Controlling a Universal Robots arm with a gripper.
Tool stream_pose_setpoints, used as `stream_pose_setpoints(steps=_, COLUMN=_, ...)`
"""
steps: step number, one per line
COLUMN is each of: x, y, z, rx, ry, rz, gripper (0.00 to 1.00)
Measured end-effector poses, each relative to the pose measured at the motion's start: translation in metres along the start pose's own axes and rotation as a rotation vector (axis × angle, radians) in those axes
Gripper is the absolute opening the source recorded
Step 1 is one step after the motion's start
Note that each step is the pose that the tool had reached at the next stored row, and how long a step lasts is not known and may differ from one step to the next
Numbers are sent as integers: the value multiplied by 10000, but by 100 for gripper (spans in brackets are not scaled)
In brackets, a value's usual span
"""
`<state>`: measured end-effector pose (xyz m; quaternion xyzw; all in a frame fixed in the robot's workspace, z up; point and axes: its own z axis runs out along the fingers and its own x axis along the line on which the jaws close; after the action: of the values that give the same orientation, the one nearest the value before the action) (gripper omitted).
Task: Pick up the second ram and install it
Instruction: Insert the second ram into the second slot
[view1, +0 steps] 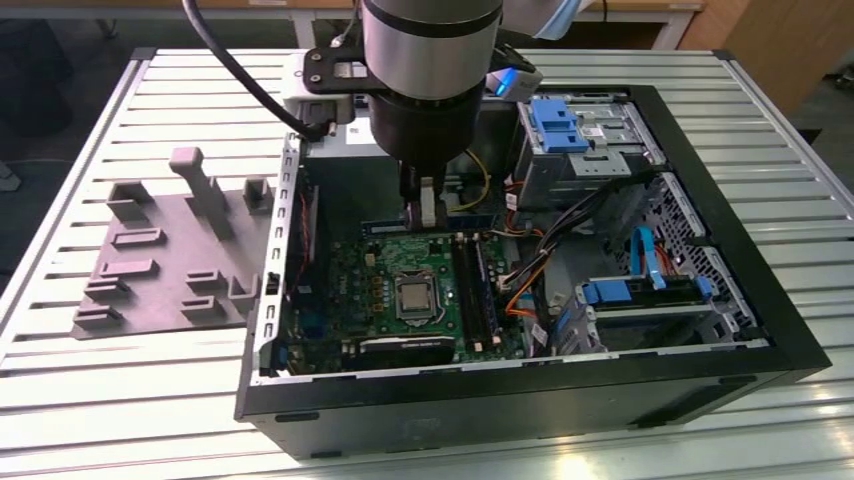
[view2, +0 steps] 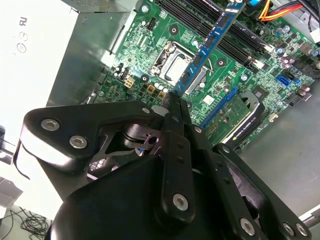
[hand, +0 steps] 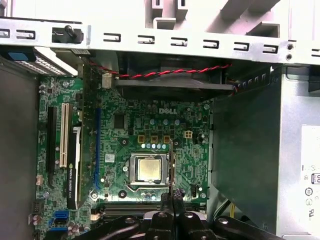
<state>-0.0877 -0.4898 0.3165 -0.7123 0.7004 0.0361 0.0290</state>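
Tool (view2: 173, 100) is clamped on the second ram (view2: 207, 45), which it carries above the motherboard (hand: 125, 130), near the processor socket (hand: 149, 169). The memory slots (view1: 473, 285) lie just beside the tool, toward the exterior view's right. In the second wrist view the stick's long axis crosses the slot lines, so it is judged not yet aligned or seated.

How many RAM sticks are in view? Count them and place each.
1. The second ram is clamped in the gripper, held over the motherboard. Another may already sit in the memory slots; I cannot tell.
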Motion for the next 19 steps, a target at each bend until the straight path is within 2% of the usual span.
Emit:
stream_pose_setpoints(steps=8, x=0, y=0, z=3, rx=2, ry=0, rz=21, gripper=12)
stream_pose_setpoints(steps=19, x=1, y=-1, z=6, rx=73, ry=-8, rz=796, gripper=12)
